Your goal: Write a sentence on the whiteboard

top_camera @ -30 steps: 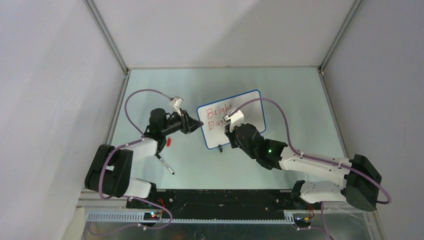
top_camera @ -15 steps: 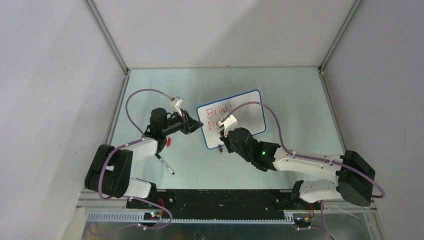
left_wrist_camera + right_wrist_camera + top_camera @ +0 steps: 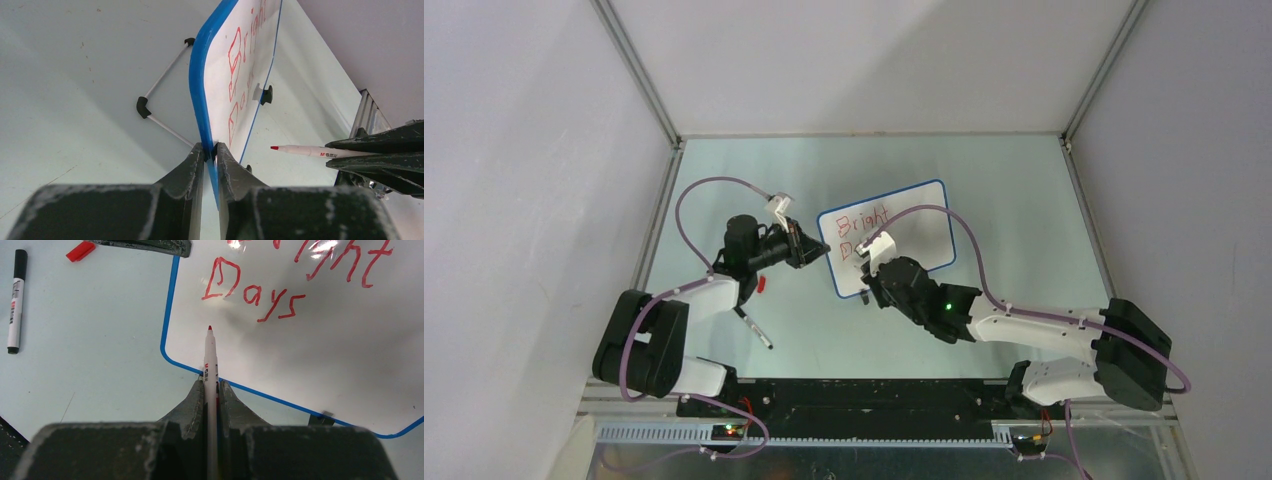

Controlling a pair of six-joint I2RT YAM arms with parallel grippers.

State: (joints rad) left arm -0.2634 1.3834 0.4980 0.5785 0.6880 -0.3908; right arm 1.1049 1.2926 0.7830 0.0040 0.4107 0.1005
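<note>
Pale green tabletop boxed in by plain white walls, and the whiteboard sits about mid-table, between the two arms. Left gripper has its fingers pinched nearly together on the blue rim at the whiteboard's left edge, one finger on each side. Right gripper is clamped tight on a red marker, tip pointing at the blank patch just under the "D" of "Days". Can't tell if the tip actually touches. The sentence reads "Bright" and "Days" in red, two lines. Off the whiteboard's left side, on the table, lie a black-capped marker and a red cap, apart from each other.
</note>
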